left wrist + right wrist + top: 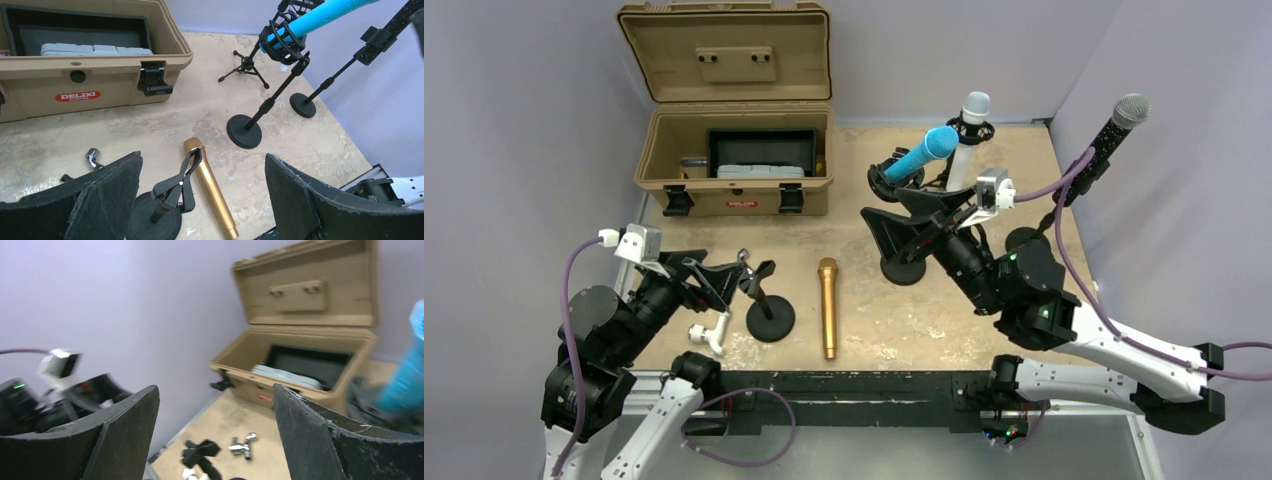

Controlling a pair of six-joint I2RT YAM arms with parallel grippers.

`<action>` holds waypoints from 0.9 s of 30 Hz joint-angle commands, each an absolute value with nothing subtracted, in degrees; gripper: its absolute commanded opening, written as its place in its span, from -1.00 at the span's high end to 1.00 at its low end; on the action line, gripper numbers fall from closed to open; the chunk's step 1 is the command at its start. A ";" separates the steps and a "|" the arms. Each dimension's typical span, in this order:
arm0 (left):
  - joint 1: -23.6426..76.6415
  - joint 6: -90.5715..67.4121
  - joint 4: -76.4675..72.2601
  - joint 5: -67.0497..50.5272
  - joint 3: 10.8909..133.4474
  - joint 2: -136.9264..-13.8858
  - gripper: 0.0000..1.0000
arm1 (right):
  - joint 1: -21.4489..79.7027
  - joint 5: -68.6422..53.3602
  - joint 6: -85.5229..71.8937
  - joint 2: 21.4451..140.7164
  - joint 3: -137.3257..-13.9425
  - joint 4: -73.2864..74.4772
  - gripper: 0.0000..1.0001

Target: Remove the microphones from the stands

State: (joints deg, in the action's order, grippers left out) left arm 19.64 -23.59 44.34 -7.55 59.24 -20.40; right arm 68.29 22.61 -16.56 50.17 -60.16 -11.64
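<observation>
The gold mic [828,305] lies flat on the desk [874,322] just beside an empty stand [770,312], so that removal looks done. A blue mic [921,154] sits mounted. Left tool [202,165] and right tool [215,390] gape, empty.

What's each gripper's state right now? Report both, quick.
Left gripper: open, holding nothing.
Right gripper: open, holding nothing.
</observation>
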 commanded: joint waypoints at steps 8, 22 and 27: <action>19.69 -25.93 39.90 -10.67 58.75 -22.65 -0.80 | 46.98 26.04 -26.47 51.82 -49.28 -6.23 -0.56; 19.68 -23.49 33.69 -13.53 63.70 -29.25 -0.81 | 42.72 22.00 -15.68 44.13 -40.42 -31.21 -0.62; 19.68 -21.14 29.21 -15.02 70.41 -36.69 -0.81 | 42.36 20.44 -12.72 46.65 -40.39 -38.60 -0.61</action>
